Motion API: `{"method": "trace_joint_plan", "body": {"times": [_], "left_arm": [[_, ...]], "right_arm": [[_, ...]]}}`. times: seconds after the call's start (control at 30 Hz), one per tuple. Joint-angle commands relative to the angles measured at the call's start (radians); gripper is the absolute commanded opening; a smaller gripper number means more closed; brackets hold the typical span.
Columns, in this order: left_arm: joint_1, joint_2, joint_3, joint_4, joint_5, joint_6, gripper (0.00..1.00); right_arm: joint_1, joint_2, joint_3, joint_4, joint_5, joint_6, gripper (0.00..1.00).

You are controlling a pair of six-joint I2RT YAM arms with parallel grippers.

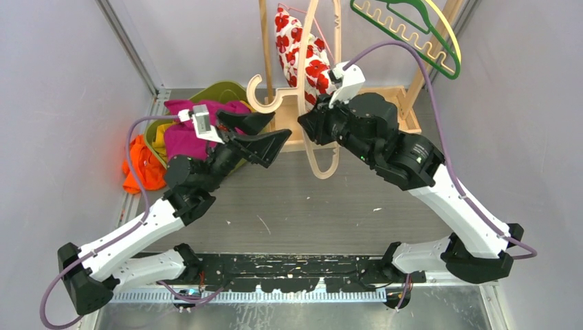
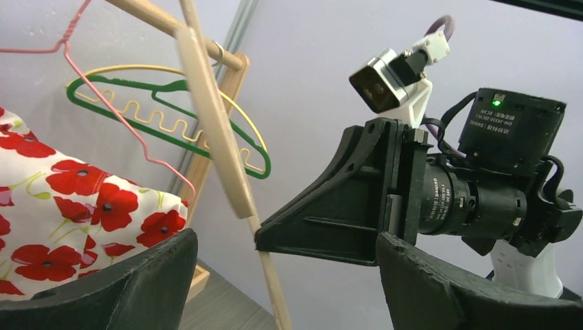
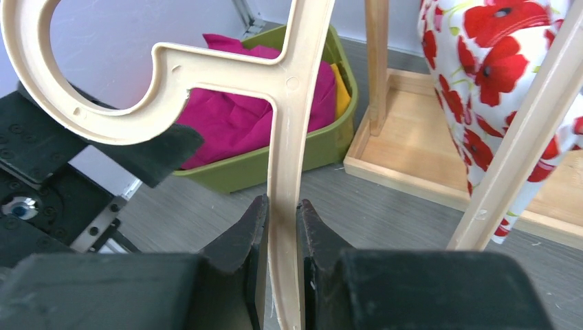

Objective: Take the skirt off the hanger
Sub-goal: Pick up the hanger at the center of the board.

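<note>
Here, the stem of a cream plastic hanger (image 3: 284,130) is clamped between the two fingers of the right pincer (image 3: 282,206), just below the point where the hook branches off. The hanger is held tilted above the grey desk (image 1: 309,213), with its hook turned towards the left arm.

The skirt (image 1: 295,51), white with red poppies, is seen hanging at the wooden rack (image 1: 405,110), beyond and slightly to the left of the right pincer in the overhead view. It is not touched by the fingers. From the right wrist it is seen up and to the right, partly crossed by a pale bar. A pink wire hanger (image 2: 110,103) is seen running over its upper edge from the left wrist; which hanger actually carries it cannot be told.

The left pincer (image 1: 275,128) is held wide apart with nothing between its fingers. It is pointed at the right pincer and lies just beside the hanger's hook, well short of the skirt.

Behind the left arm, a green bin (image 1: 220,91) is filled with magenta cloth (image 1: 185,134), and an orange cloth (image 1: 141,168) lies beside it. A green hanger (image 1: 412,34) is hung on the rack's top rail.
</note>
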Motion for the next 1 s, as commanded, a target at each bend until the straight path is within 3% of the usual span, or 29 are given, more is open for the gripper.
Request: {"method": "trace_joint_plan", "body": {"times": [0.0,0.4,0.97], "left_arm": [[-0.024,0.055,0.056,0.068,-0.024,0.041,0.99],[-0.037,0.104,0.086,0.083,-0.086,0.116,0.99],[-0.038,0.062,0.083,0.122,-0.16,0.127,1.0]], "right_arm": [[-0.002,0.014,0.02,0.119,-0.066,0.009,0.01],[-0.001,-0.007,-0.047,0.112,-0.223,0.063,0.01],[0.0,-0.054,-0.089,0.068,-0.228,0.036,0.01]]}}
